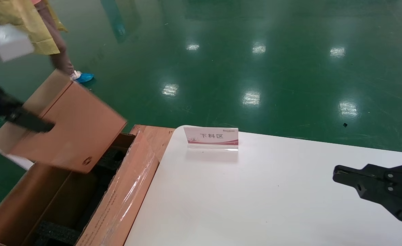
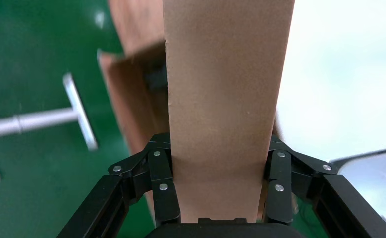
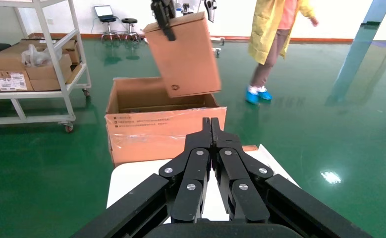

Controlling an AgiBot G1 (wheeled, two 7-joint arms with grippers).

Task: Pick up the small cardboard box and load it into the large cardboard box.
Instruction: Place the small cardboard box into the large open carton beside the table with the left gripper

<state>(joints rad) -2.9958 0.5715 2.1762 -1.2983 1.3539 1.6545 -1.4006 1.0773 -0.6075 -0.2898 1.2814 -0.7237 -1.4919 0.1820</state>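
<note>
Left gripper (image 2: 219, 188) clamped on small cardboard box (image 1: 69, 131), fingers (image 2: 161, 183) pressed against both broad faces. Box hung tilted in air above open large cardboard box (image 1: 119, 201), apart from it, recycling mark at lowest corner. Carton stood just beside white table (image 1: 272, 205), taped flap toward table, black foam inside. Right gripper (image 3: 211, 130) over table's right part, fingers closed together, holding nothing. Sign stand (image 1: 212, 137) near table's far edge.
</note>
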